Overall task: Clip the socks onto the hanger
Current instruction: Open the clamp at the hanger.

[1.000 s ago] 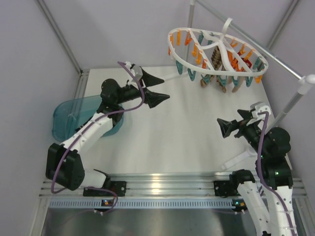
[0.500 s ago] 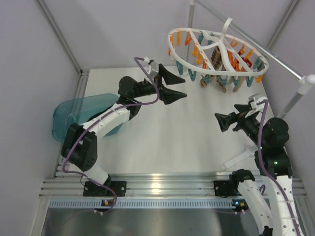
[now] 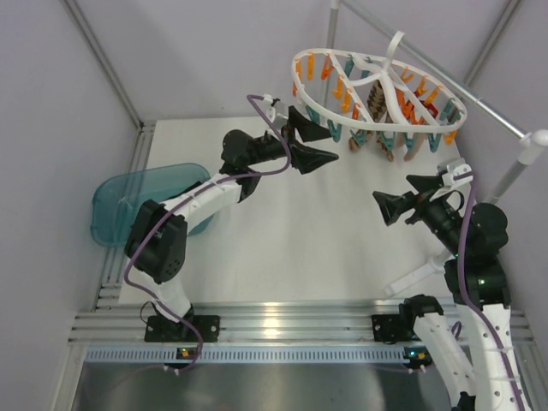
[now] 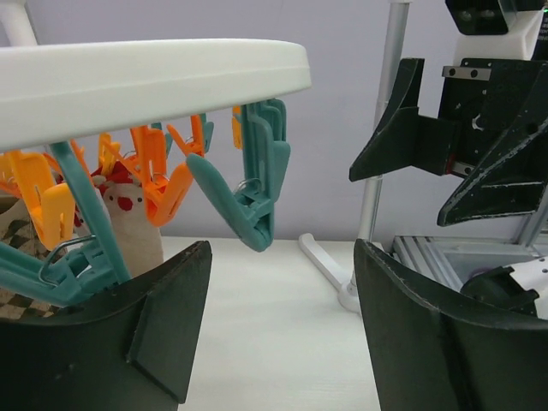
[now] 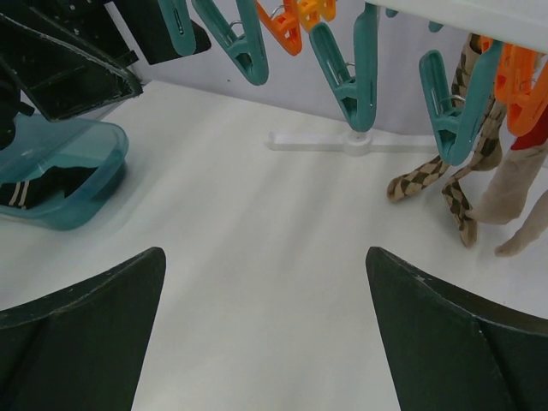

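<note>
The hanger [image 3: 301, 86], a white oval ring fringed with orange and teal clips, hangs over the table's far right. My left gripper [image 3: 332, 144] is open and empty just below the ring's left end. In the left wrist view the white rim [image 4: 154, 77] runs overhead, and a teal clip [image 4: 257, 201] dangles just above the gap between the fingers of that gripper [image 4: 281, 257]. A black striped sock [image 5: 43, 187] lies in the teal bin [image 5: 86, 163]. My right gripper [image 3: 392, 192] stands open and empty over the table, right of centre, with nothing between its fingers [image 5: 264, 257].
A brown patterned sock [image 5: 462, 171] and a beige one [image 5: 514, 197] hang from clips on the hanger's far side. The grey pole stand [image 3: 512, 171] rises at the right, its white foot [image 3: 411, 278] on the table. The teal bin [image 3: 116, 205] sits at the left edge.
My left arm has swung from above the bin to the right, up under the hanger's left end, and its jaws have narrowed a little. The right gripper has barely shifted.
</note>
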Robot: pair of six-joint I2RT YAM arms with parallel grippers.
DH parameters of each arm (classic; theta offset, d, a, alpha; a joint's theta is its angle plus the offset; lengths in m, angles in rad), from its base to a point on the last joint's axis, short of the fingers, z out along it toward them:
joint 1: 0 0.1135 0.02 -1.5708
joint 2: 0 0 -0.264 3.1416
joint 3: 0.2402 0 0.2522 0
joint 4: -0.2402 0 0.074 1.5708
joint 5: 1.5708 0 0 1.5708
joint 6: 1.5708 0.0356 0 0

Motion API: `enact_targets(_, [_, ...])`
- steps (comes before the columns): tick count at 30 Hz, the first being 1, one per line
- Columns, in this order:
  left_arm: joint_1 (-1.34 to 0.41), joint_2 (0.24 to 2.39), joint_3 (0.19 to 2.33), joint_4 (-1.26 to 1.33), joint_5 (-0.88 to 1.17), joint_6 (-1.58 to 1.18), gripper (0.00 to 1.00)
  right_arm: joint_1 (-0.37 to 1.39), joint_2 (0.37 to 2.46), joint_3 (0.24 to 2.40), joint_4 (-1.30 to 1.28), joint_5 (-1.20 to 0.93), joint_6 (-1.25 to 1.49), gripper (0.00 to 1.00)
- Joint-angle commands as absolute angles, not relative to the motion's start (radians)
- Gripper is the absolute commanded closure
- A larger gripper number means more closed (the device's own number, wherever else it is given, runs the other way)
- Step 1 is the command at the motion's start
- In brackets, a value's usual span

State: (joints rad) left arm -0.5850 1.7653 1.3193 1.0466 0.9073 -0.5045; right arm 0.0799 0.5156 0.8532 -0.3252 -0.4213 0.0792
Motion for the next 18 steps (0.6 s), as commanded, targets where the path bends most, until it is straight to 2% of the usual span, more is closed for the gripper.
enact_targets(1, [-0.594,1.781,1.377,1.140,0.861,-0.529,0.27,0.072,0.531,0.896,-0.242,-0.449,0.118,0.00])
enact_targets(4, [-0.598,1.796,1.391,1.141,0.838,-0.548,0.22,0.071,0.535,0.890,-0.218,-0.462,0.130,0.00])
enact_targets(6, [-0.600,1.801,1.396,1.144,0.831,-0.560,0.22,0.071,0.543,0.888,-0.209,-0.469,0.136,0.00])
enact_targets(12, [-0.614,1.802,1.399,1.172,0.845,-0.571,0.30,0.069,0.551,0.877,-0.180,-0.471,0.161,0.00])
enact_targets(18, [-0.629,1.799,1.404,1.186,0.842,-0.574,0.42,0.071,0.563,0.879,-0.161,-0.482,0.178,0.00])
